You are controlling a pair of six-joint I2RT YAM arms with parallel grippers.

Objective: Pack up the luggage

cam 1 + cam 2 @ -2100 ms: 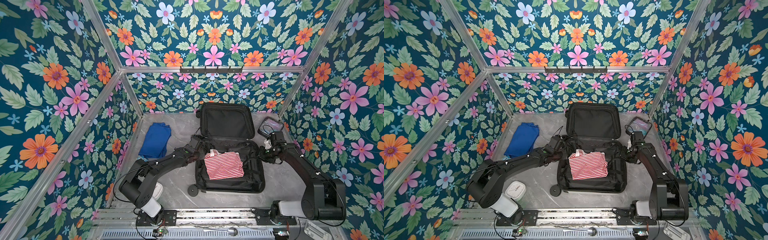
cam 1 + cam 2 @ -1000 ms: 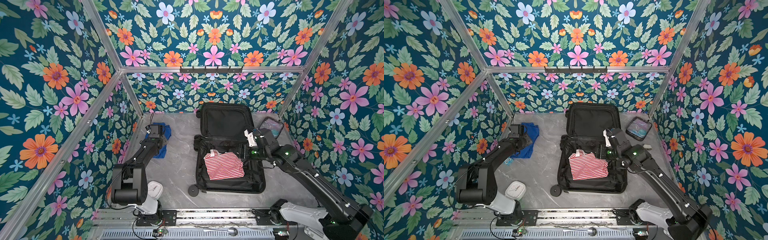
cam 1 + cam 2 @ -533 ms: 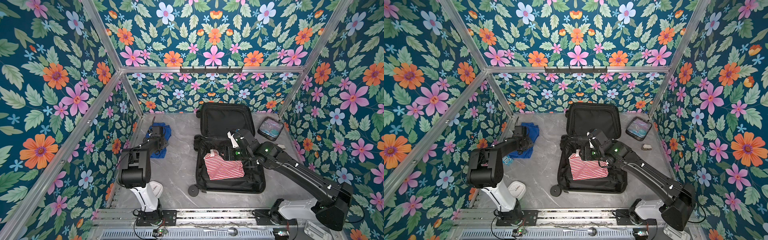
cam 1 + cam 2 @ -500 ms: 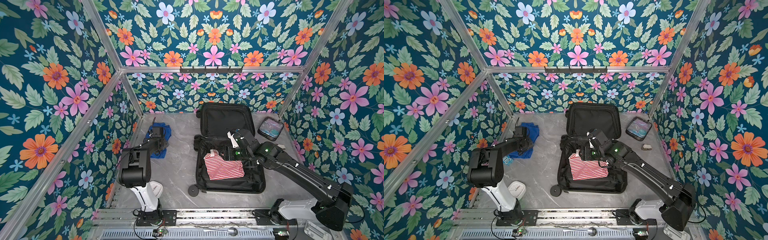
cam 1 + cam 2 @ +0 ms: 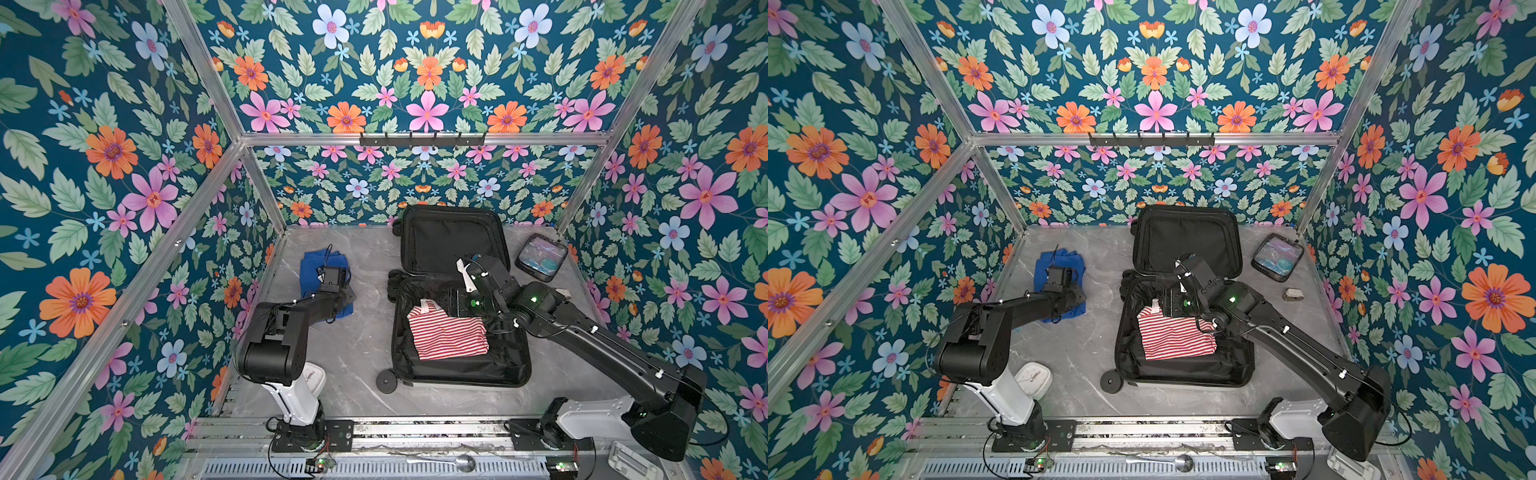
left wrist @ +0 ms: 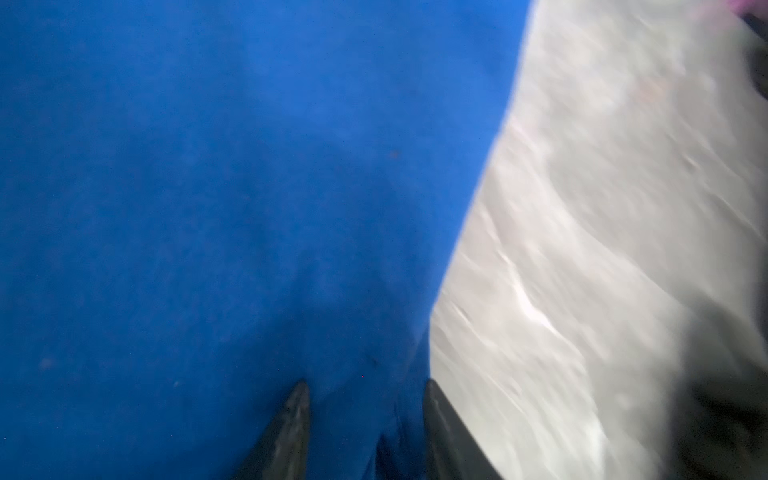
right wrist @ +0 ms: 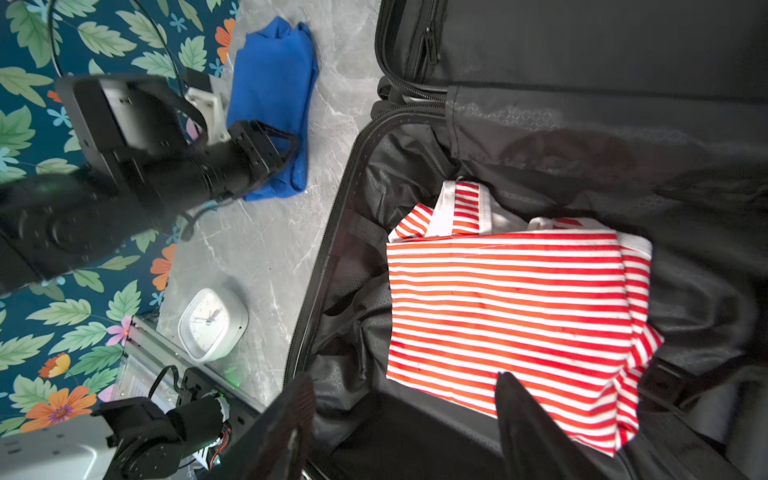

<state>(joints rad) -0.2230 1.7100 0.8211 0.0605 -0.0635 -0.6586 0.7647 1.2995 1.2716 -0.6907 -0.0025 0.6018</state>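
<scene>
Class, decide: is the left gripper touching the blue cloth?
Touching. The left wrist view shows the blue cloth bunched between the fingertips of the left gripper.

The luggage (image 5: pixel 453 243) lies open in the middle of the worktop (image 5: pixel 361 332), with its lid toward the back wall. A shirt (image 5: pixel 449 336) lies in its front half. To the left is a folded cloth (image 5: pixel 316 266) (the left pincer (image 6: pixel 365 388) is at its edge). A pouch (image 5: pixel 540 259) lies behind right, a clock (image 5: pixel 1032 378) front left.

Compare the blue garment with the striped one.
The blue garment is plain, the striped shirt red and white. The blue garment lies on the table, the striped shirt inside the open suitcase. The left pincer straddles the blue garment's fold; the right pincer hangs open over the striped shirt. Both are folded.
</scene>
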